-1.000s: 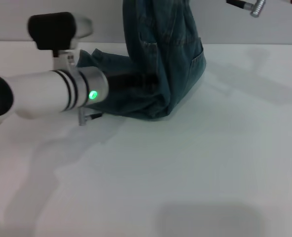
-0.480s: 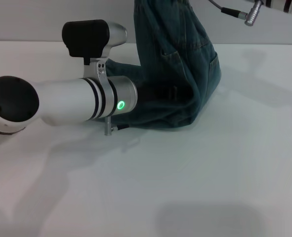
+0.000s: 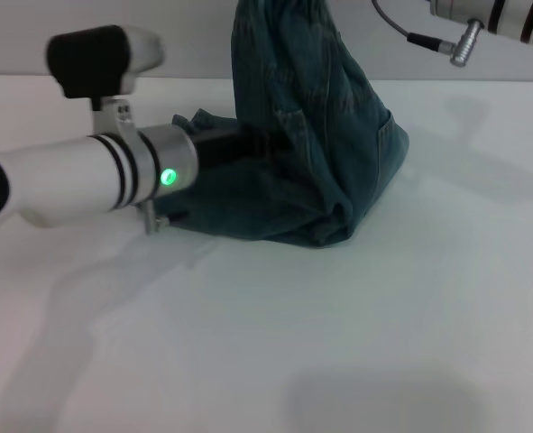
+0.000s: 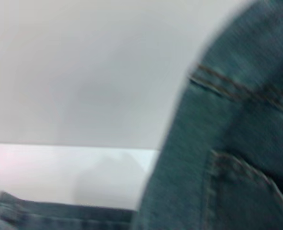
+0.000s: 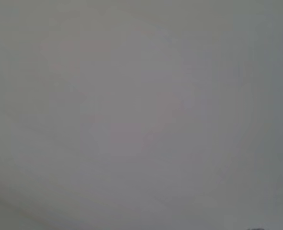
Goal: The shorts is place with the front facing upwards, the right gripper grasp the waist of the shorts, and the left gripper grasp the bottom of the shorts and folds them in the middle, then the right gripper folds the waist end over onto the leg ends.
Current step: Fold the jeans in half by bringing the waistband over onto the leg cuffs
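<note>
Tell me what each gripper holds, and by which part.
The shorts hang lifted from above the head view; the right gripper's hold is hidden, and the left gripper is open and holds nothing. The left gripper reaches into the cloth.

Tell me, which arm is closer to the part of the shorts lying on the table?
The left. Its arm reaches low across the table into the shorts lying there; the right arm is high above, beyond the raised end.

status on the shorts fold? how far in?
Mid first fold. The shorts are already off flat: one end hangs lifted past the head view's top edge, the rest bunches on the table. The left arm reaches into the lower cloth. Left: finish that fold, then bring the waist end over the leg ends.
</note>
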